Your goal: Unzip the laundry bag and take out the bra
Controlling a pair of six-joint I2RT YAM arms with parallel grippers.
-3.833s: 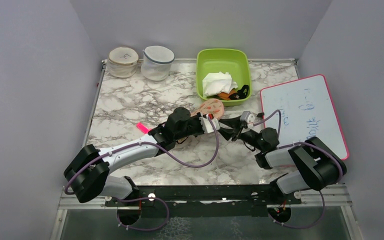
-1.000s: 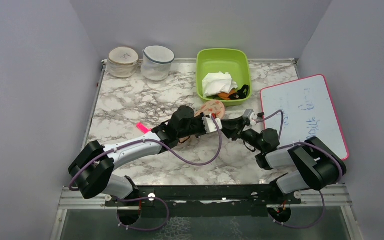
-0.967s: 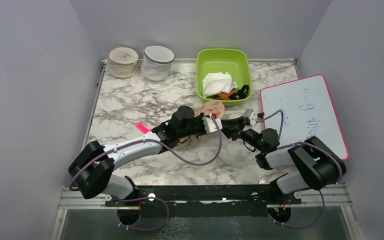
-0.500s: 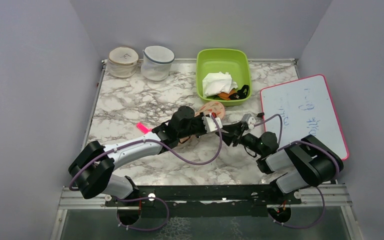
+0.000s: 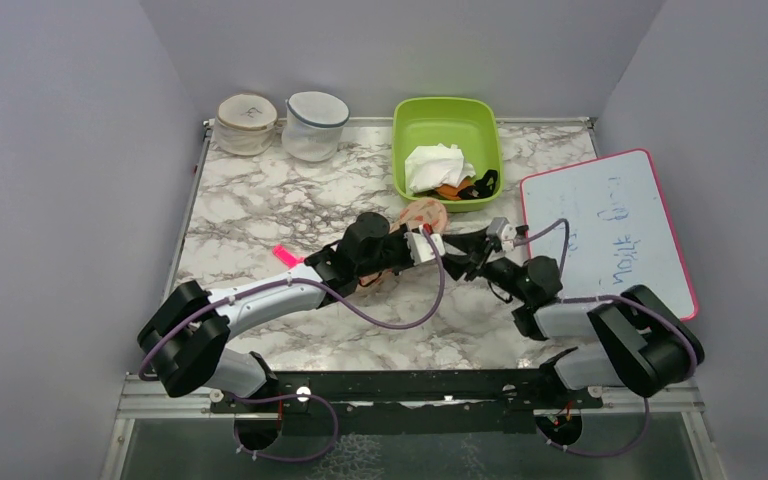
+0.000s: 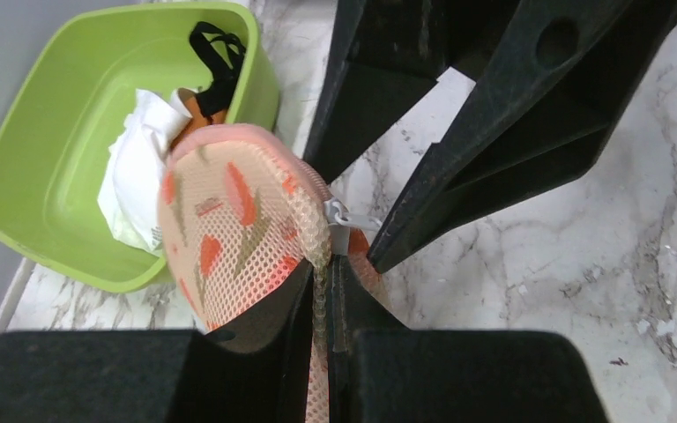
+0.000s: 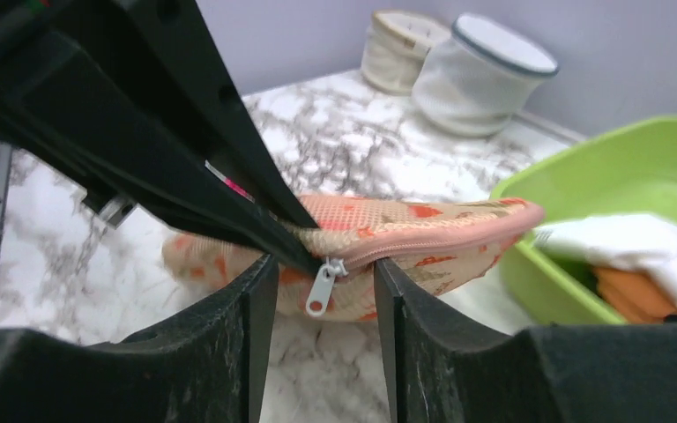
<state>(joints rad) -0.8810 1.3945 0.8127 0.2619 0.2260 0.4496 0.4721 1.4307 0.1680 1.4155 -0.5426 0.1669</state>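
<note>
- The laundry bag (image 5: pixel 423 213) sits near the middle of the surface (image 5: pixel 260 200), just in front of the green tub (image 5: pixel 447 115), in the upper centre of the top view.
- The left fingers (image 6: pixel 264 370) are pressed together on the bag's mesh edge beside the zip. A thin strip of mesh shows between them at the bottom centre of the left wrist view.
- The gripped edge is held up, and the other lobe of the bag sags toward the surface below it.
- In the right wrist view, the zip is closed from the zip pull (image 7: pixel 322 286) rightward to the tip of the bag.
- The right fingers (image 7: pixel 229 352) stand apart, one on each side of the zip pull, which hangs in the gap between them.
- The green tub holds a white cloth (image 5: pixel 435 165).
- Two round mesh tubs (image 5: pixel 315 125) stand at the upper left of the surface.
- A whiteboard (image 5: pixel 605 225) lies at the right edge.
</note>
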